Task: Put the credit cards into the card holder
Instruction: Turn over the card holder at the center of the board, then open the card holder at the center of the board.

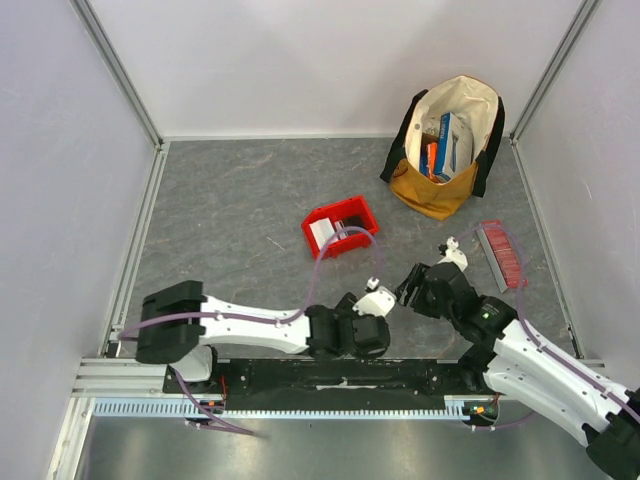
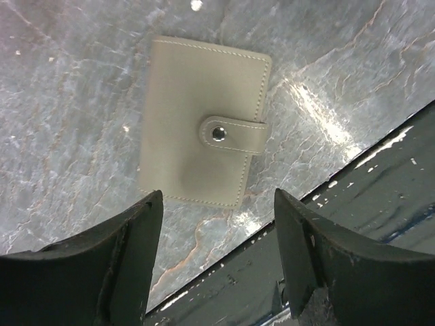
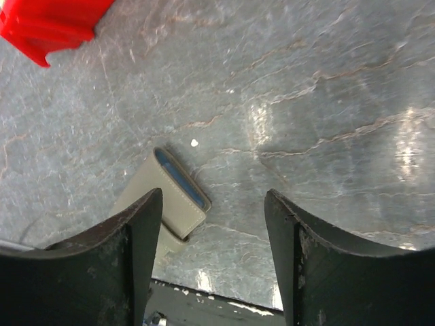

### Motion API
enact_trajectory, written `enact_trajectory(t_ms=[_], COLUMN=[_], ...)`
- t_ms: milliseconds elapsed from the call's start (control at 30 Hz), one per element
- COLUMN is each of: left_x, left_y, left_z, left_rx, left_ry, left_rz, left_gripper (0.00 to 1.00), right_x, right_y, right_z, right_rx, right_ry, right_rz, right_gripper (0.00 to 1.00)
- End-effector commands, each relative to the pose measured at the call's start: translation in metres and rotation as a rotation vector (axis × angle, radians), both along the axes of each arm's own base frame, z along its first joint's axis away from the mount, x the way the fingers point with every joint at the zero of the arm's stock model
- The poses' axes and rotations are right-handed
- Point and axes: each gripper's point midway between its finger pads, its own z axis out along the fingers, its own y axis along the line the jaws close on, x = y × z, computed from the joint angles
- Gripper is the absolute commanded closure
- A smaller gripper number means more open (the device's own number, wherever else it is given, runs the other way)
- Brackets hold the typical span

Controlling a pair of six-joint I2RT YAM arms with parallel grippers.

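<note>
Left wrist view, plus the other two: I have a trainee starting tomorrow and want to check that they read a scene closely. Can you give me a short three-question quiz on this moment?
1. True or false: the wallet lies closed on the table, with its snap strap fastened.
2. Pick one. The left fingers are: A) clamped on the wallet; B) shut on a card; C) standing apart with nothing held.
3. Short answer: in the right wrist view, what colour is the strip showing along the wallet's edge?

Key: 1 true; 2 C; 3 blue.
</note>
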Motion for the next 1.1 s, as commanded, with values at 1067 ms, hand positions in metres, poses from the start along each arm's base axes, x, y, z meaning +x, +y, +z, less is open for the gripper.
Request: enact_trajectory(t_ms=[1067], left_x=[0.067], left_y=[0.067], left_z=[0.001], left_rx=[-0.604], left_ry=[0.294], left_rz=[0.142], left_gripper=[0.17], right_x=[-0.021], right_y=[0.141], right_z=[-0.063], right_rx=[-0.078], right_ry=[0.022], right_rz=[0.499], right_gripper=[0.41])
